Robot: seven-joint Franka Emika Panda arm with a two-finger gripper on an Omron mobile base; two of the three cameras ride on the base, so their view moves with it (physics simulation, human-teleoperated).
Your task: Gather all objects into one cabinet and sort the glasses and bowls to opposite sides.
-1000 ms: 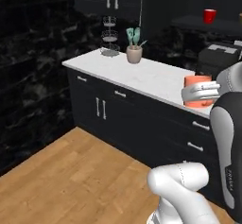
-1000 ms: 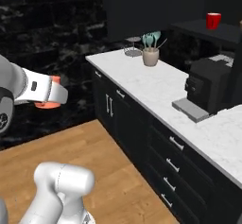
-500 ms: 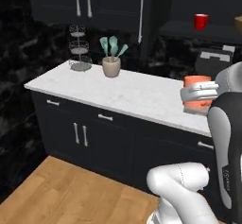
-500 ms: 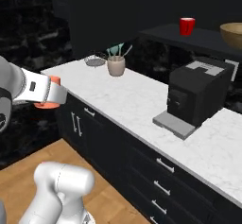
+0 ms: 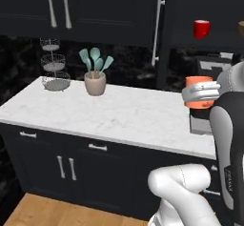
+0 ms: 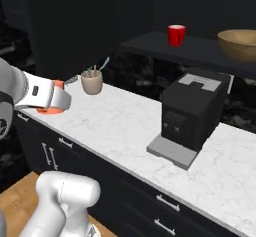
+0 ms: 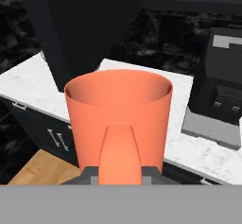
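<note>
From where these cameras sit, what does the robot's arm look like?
The arm is made of glossy white, rounded shells with dark grey bands at the joints, and rises from a bulbous white base. One link bears small light lettering. The gripper is a light grey block. No loose cables show.

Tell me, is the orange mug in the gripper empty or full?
Empty. The hand view looks into the upright coral-orange mug; its inner wall is bare and nothing sits inside it.

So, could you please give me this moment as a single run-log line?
held: coral-orange mug | jaws: shut on its handle | shelf: red mug, wooden bowl | counter: coffee machine
</note>
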